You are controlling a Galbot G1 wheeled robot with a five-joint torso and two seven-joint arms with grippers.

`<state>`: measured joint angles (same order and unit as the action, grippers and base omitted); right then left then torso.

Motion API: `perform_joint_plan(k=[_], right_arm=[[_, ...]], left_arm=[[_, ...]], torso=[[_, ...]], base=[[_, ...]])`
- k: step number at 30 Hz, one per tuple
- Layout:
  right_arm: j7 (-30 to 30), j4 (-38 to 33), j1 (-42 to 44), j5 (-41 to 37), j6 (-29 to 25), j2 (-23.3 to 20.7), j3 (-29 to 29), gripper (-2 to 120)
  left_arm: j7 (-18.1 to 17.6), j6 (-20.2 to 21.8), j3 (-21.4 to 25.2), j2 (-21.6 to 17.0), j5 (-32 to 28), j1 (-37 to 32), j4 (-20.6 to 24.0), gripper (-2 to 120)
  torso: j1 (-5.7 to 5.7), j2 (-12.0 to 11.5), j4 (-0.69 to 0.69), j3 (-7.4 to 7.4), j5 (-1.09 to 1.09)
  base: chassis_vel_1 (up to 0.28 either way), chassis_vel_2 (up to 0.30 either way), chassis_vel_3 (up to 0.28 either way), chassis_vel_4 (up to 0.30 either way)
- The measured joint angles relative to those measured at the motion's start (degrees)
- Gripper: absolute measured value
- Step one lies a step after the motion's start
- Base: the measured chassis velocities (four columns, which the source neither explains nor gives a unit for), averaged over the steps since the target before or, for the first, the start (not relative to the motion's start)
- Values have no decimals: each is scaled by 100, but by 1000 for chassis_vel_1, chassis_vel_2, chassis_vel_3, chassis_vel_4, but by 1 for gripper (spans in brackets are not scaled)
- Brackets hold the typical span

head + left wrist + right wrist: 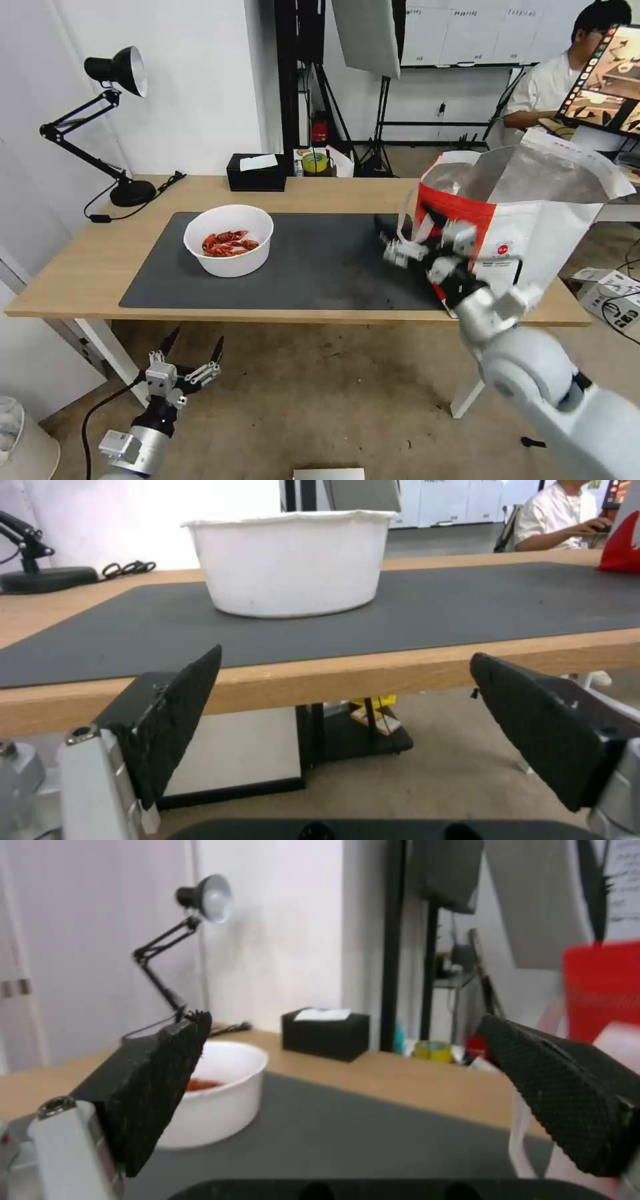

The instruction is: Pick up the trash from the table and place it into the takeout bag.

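A white round bowl (229, 241) of red crayfish shells, the trash in view, stands on the left part of the dark mat (320, 267) on the table (80, 267). The takeout bag (533, 213) stands open at the table's right end, its foil lining showing. My right gripper (408, 223) hovers open over the mat just left of the bag, holding nothing; its wrist view shows the bowl (213, 1095) ahead and the bag (600, 985) close beside it. My left gripper (193, 348) hangs open just in front of the table's front edge, with the bowl (293, 562) ahead of it.
A black desk lamp (123, 120) stands at the table's back left corner, its cord trailing on the wood. A black tissue box (255, 172) sits along the back edge, and a yellow tape roll (315, 162) sits behind the table. White table legs (100, 340) stand near the left arm.
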<state>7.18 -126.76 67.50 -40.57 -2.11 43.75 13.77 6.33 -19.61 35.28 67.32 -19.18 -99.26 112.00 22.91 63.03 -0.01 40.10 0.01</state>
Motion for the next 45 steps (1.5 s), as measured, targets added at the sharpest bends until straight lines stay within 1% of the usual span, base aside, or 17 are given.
perform_joint_plan(k=[3, 4, 8, 11, 12, 14, 19, 23, 36, 37, 38, 40, 41, 42, 43, 44, 45], right_arm=[[-665, 78, 1175, 250, -414, 245, 476, 100], [-665, 78, 1175, 250, -414, 245, 476, 100], [-855, 325, 1836, 540, -722, 479, 707, 100], [-915, 612, 2433, 946, -1049, 816, 836, 100], [-915, 612, 2433, 946, -1049, 816, 836, 100], [-859, 795, 2707, 1273, -1265, 1067, 852, 100], [-594, 973, 2934, 1717, -1465, 1361, 800, 100], [-352, 1033, 2933, 1919, -1477, 1457, 724, 100], [-267, 1032, 2894, 1921, -1449, 1466, 642, 100], [-266, 1028, 2891, 1915, -1445, 1463, 641, 100], [-266, 1028, 2891, 1915, -1445, 1463, 641, 100], [-266, 1026, 2887, 1911, -1442, 1460, 640, 100], [-266, 1024, 2885, 1909, -1439, 1458, 639, 100], [-266, 1024, 2885, 1909, -1439, 1458, 639, 100], [-266, 1023, 2884, 1907, -1438, 1458, 638, 100], [-266, 1023, 2883, 1906, -1437, 1458, 638, 100], [-266, 1022, 2881, 1903, -1436, 1457, 638, 100]], left_arm=[[84, -52, 73, 61, 10, -115, 47, 100], [84, -52, 73, 61, 10, -115, 47, 100], [94, -90, 110, 80, 13, -179, 75, 100], [104, -111, 150, 86, 14, -242, 111, 100], [104, -111, 150, 86, 14, -242, 111, 100], [106, -120, 174, 84, 13, -271, 123, 100], [110, -138, 187, 92, 10, -305, 130, 100], [116, -145, 179, 101, 10, -314, 126, 100], [116, -132, 158, 26, -36, -190, 22, 100], [54, 18, 216, -127, -240, -46, 142, 100], [54, 18, 216, -127, -240, -46, 142, 100], [-135, 339, 284, -417, -577, 242, 365, 100], [-364, 682, 317, -729, -864, 549, 516, 100], [-364, 682, 317, -729, -864, 549, 516, 100], [-519, 943, 331, -999, -1096, 800, 595, 100], [-574, 1030, 331, -1086, -1175, 882, 612, 100], [-795, 1382, 308, -1471, -1570, 1264, 631, 100]], torso=[[0, 0, 1, 0, 0], [0, 0, 1, 0, 0], [0, 0, 1, 0, -1], [0, 0, 0, 0, -2], [0, 0, 0, 0, -2], [0, 0, 1, 0, 0], [0, 0, 0, 0, -1], [0, -1, 1, 0, -1], [1, 0, 2, 0, -2], [0, 0, 3, 0, -2], [0, 0, 3, 0, -2], [1, 0, 2, 0, -1], [1, 0, 1, 1, -2], [1, 0, 1, 1, -2], [1, -1, 0, 1, -1], [1, -1, 0, 1, 0], [1, -1, 1, 1, -2]], base=[[0, 0, 0, 0], [0, 0, 0, 0], [0, 0, 0, 0], [0, 0, 0, 0], [0, 0, 0, 0], [0, 0, 0, 0], [0, 0, 0, 0], [0, 0, 0, 0], [0, 0, 0, 0], [0, 0, 0, 0], [0, 0, 0, 0], [0, 0, 0, 0], [0, 0, 0, 0], [0, 0, 0, 0], [0, 0, 0, 0], [0, 0, 0, 0], [0, 0, 0, 0]])
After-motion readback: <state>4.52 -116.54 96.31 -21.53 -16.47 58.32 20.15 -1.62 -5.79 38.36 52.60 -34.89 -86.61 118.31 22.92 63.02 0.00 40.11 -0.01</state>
